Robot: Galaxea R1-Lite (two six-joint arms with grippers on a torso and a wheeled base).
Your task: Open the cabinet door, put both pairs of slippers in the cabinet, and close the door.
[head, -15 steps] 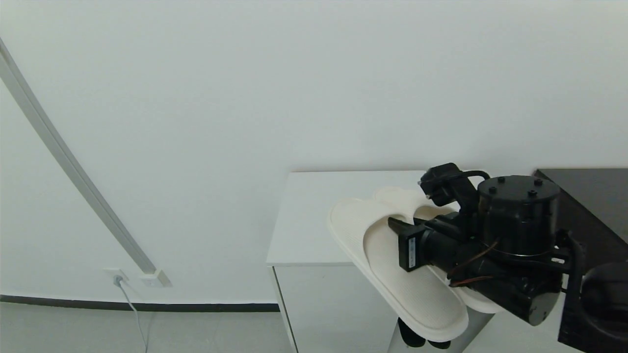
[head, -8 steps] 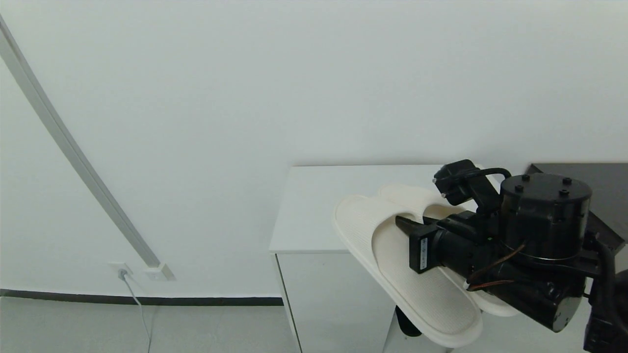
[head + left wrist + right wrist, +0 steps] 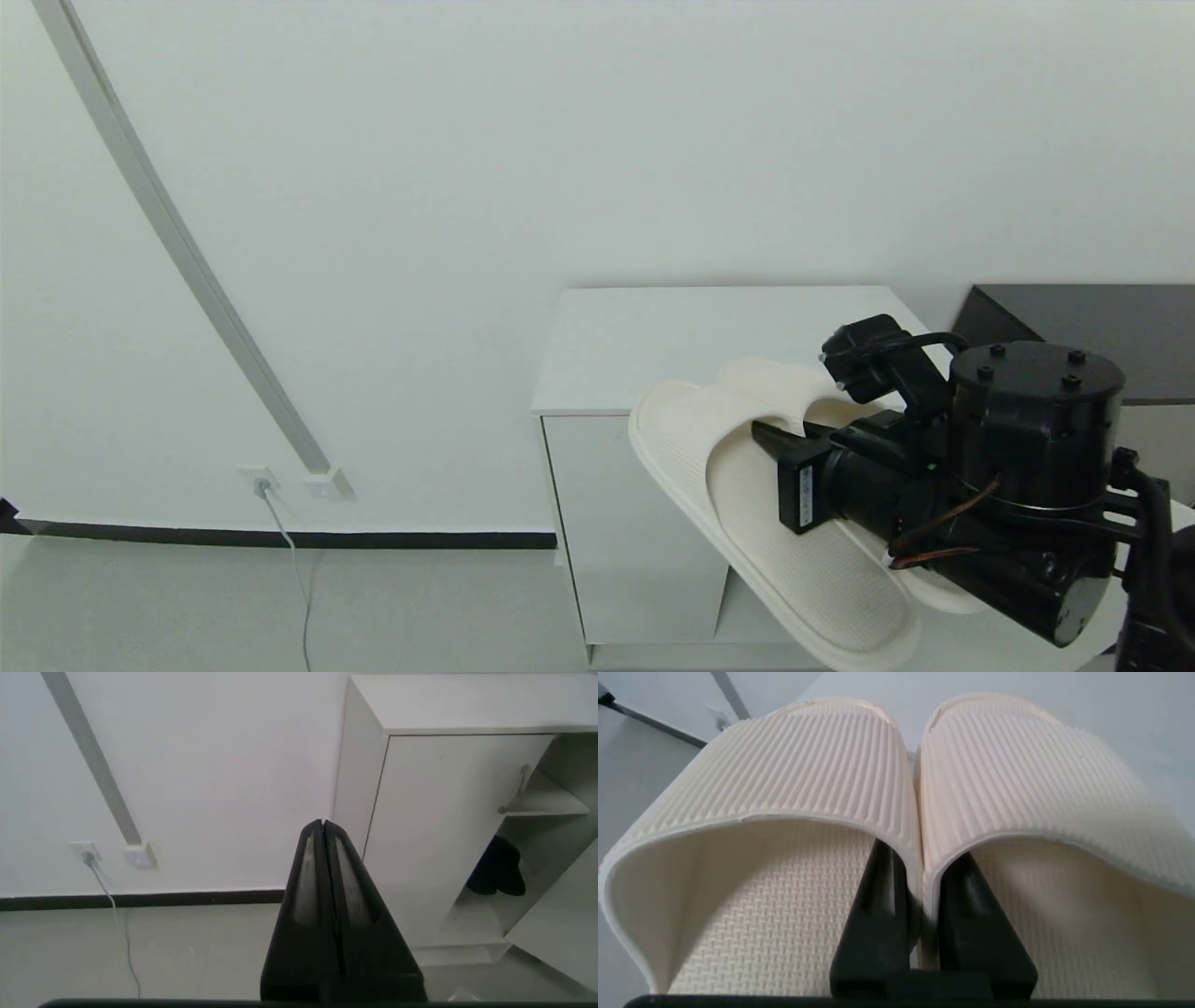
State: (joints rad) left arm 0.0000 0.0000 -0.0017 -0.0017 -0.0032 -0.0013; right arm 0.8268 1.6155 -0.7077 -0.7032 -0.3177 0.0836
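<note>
The right jaws pinch the adjoining inner walls of the slippers (image 3: 831, 784), holding them side by side in the air before the cabinet (image 3: 653, 345). The left jaws are pressed together, empty. A dark pair (image 3: 495, 868) sits inside the open cabinet.

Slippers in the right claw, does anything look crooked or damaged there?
Nothing stands out: the cream slippers sit side by side, undamaged, with the right claw pinching their adjoining inner edges.
</note>
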